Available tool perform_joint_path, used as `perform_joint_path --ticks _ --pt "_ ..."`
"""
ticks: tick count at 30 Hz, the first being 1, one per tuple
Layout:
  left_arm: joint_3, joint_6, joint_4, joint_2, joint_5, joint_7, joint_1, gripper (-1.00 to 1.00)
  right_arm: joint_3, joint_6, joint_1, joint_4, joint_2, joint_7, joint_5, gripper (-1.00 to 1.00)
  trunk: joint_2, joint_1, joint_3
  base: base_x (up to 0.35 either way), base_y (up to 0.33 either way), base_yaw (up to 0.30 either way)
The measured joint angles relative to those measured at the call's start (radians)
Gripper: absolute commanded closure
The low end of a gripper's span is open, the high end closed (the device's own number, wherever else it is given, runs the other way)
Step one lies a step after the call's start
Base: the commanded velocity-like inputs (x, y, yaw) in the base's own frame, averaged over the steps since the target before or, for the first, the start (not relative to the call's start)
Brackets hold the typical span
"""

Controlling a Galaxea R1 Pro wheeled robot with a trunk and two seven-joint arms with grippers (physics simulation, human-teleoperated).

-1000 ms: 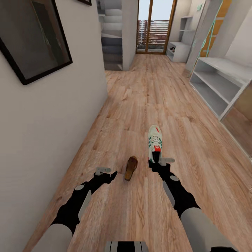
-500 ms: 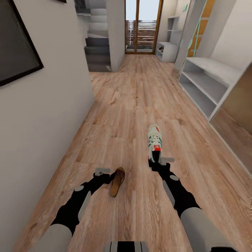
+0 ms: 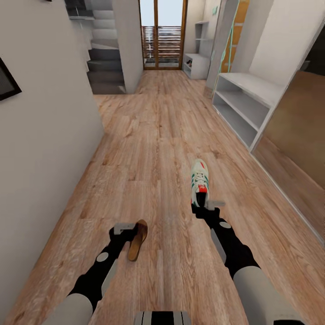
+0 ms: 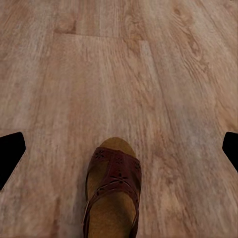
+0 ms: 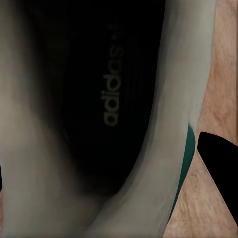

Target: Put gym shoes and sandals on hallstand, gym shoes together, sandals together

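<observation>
Since a second ago, the head view has been swung round, so the rack (image 3: 243, 106) is seen further left and more of the brown panel beside it is shown. Against the left claw (image 3: 127, 231), the sandal (image 3: 137, 239) is seen closer than before; it now lies just beside that claw on the floor (image 3: 149, 149). In the left wrist view the sandal (image 4: 113, 193) is seen lying flat between the two dark fingertips (image 4: 10, 153), which are spread wide and touch nothing.

One shoe (image 3: 199, 182) is held at its whitish heel by the right claw (image 3: 203, 206), toe pointing away from the robot. In the right wrist view the dark inside of the shoe (image 5: 99, 109) is seen very close, with one dark fingertip (image 5: 220, 168) just outside its wall.

Two open shelves are seen in the rack, and nothing can be seen on them. It stands by the right wall, well apart from both shoes.
</observation>
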Motion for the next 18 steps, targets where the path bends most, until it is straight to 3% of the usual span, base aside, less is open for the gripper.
perform_joint_path --ticks 16,18 --pt "0.0 -0.026 0.013 0.022 -0.007 0.012 0.0 -1.0 0.0 0.024 0.0 -0.021 0.0 0.0 0.005 1.0 0.0 0.0 -0.001 0.0 0.0 -0.001" --pt "0.0 -0.026 0.013 0.022 -0.007 0.012 0.0 -1.0 0.0 0.024 0.0 -0.021 0.0 0.0 0.005 1.0 0.0 0.001 -0.011 0.0 0.0 0.0"
